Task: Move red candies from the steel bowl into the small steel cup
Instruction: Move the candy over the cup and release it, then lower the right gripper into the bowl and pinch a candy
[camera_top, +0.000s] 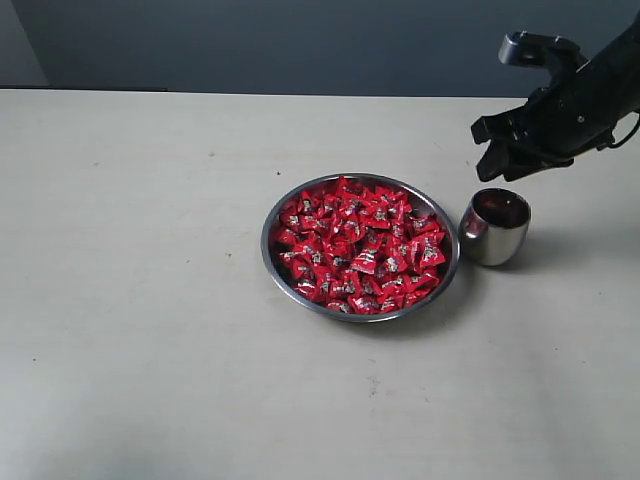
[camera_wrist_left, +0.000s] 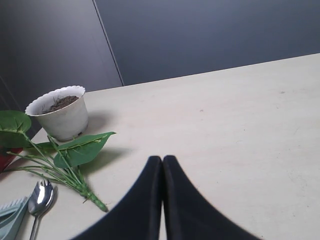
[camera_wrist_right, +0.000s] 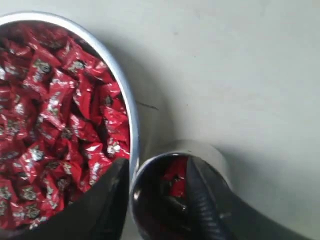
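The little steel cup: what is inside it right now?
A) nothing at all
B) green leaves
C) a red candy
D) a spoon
C: the right wrist view looks down into the small steel cup, and a red candy in a shiny wrapper lies inside it.

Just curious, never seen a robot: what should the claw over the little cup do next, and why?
Probably move over the steel bowl for another piece: the right gripper hangs open above the small steel cup, a red candy lies inside, and the bowl is full.
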